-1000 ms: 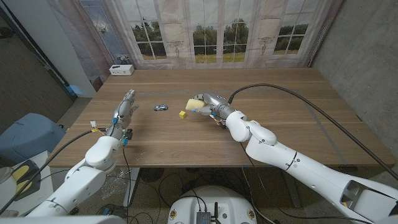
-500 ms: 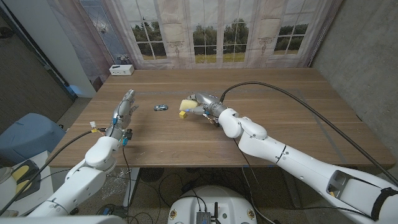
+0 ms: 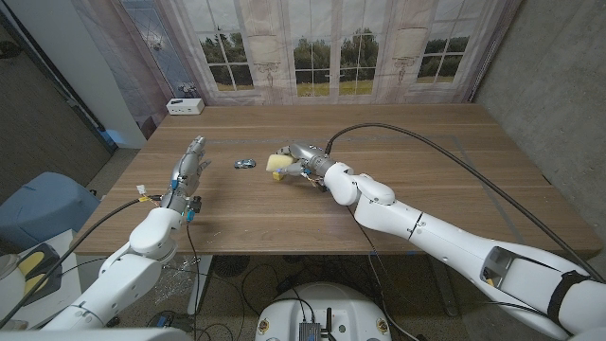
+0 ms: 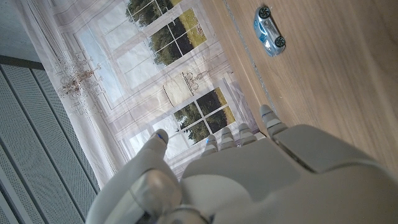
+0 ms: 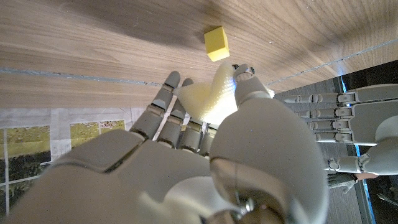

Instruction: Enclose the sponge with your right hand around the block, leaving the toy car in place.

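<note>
My right hand (image 3: 305, 163) holds a pale yellow sponge (image 3: 277, 163) pinched between thumb and fingers, mid-table. In the right wrist view the sponge (image 5: 214, 96) sticks out past the fingertips (image 5: 171, 79), and a small yellow block (image 5: 216, 43) lies on the wood just beyond it, apart from it. In the head view the block is hard to separate from the sponge's lower edge. A small blue toy car (image 3: 245, 163) (image 4: 269, 30) stands just left of the sponge, untouched. My left hand (image 3: 189, 169) (image 4: 249, 174) waits at the left with its fingers straight and holds nothing.
A white box (image 3: 185, 106) sits at the table's (image 3: 407, 123) far left corner. A black cable (image 3: 445, 140) arcs over the table's right half to my right arm. A blue chair (image 3: 38, 208) stands off the left edge.
My right hand has carried the sponge leftward, up to the block and closer to the toy car. The car and my left hand have not moved.
</note>
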### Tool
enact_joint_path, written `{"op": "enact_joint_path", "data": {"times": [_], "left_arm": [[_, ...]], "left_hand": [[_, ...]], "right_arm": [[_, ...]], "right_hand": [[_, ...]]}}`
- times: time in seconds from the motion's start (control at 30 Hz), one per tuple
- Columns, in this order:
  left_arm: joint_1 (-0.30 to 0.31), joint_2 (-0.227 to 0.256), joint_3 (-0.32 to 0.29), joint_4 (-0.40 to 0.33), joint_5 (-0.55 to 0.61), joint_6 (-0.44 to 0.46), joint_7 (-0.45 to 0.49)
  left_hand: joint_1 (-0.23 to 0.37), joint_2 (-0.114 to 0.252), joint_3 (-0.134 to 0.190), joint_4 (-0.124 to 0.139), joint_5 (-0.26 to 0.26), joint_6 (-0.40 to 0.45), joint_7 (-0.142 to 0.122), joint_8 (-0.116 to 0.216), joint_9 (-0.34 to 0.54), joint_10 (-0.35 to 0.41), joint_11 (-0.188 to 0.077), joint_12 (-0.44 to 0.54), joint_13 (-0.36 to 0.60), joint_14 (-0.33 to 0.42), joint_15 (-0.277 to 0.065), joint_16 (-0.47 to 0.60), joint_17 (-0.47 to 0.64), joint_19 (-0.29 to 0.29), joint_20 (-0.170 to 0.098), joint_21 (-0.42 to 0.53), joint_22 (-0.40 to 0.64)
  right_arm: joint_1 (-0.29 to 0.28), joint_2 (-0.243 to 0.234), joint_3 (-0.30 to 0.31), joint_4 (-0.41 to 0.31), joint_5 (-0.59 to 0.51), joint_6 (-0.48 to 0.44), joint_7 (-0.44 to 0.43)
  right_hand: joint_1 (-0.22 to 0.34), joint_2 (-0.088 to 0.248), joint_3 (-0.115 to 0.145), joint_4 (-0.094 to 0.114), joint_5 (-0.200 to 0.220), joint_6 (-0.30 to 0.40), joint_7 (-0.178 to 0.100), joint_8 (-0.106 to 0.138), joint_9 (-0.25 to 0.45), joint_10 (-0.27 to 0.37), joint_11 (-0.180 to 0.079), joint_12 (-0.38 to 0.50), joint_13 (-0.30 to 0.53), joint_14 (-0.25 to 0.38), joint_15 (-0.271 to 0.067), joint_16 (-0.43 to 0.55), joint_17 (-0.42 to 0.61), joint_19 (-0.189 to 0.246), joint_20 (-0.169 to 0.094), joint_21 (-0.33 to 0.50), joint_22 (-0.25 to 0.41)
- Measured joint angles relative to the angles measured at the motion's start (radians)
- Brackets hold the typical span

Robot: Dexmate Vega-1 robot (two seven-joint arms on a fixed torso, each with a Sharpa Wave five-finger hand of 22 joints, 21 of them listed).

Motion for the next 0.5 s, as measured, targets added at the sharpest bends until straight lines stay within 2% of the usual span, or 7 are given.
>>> {"op": "enact_joint_path", "data": {"times": [0.27, 0.5], "left_arm": [[0.003, 0.000, 0.000, -0.004, 0.000, 0.004, 0.004], [0.010, 0.002, -0.003, -0.012, 0.000, 0.006, 0.006]], "left_hand": [[0.000, 0.000, 0.000, 0.000, 0.000, 0.000, 0.000, 0.000, 0.000, 0.000, 0.000, 0.000, 0.000, 0.000, 0.000, 0.000, 0.000, 0.000, 0.000, 0.000, 0.000], [0.000, 0.000, 0.004, -0.004, 0.000, 0.000, 0.000, 0.000, 0.000, 0.000, 0.000, 0.000, 0.000, 0.000, 0.000, 0.000, 0.000, 0.000, 0.000, 0.000, 0.000]], "right_arm": [[0.028, 0.027, -0.024, 0.055, 0.010, 0.016, 0.009], [0.051, 0.053, -0.044, 0.110, 0.014, 0.020, 0.015]], "right_hand": [[0.000, 0.000, 0.000, 0.000, 0.000, 0.000, 0.000, -0.008, 0.000, -0.008, 0.001, -0.004, 0.000, -0.002, 0.002, 0.000, 0.005, 0.000, 0.000, 0.008, 0.000], [0.000, 0.000, 0.000, 0.000, 0.000, -0.004, 0.004, -0.013, 0.000, -0.032, 0.000, -0.015, 0.000, -0.033, 0.001, -0.018, 0.002, -0.004, -0.004, 0.008, 0.000]]}}
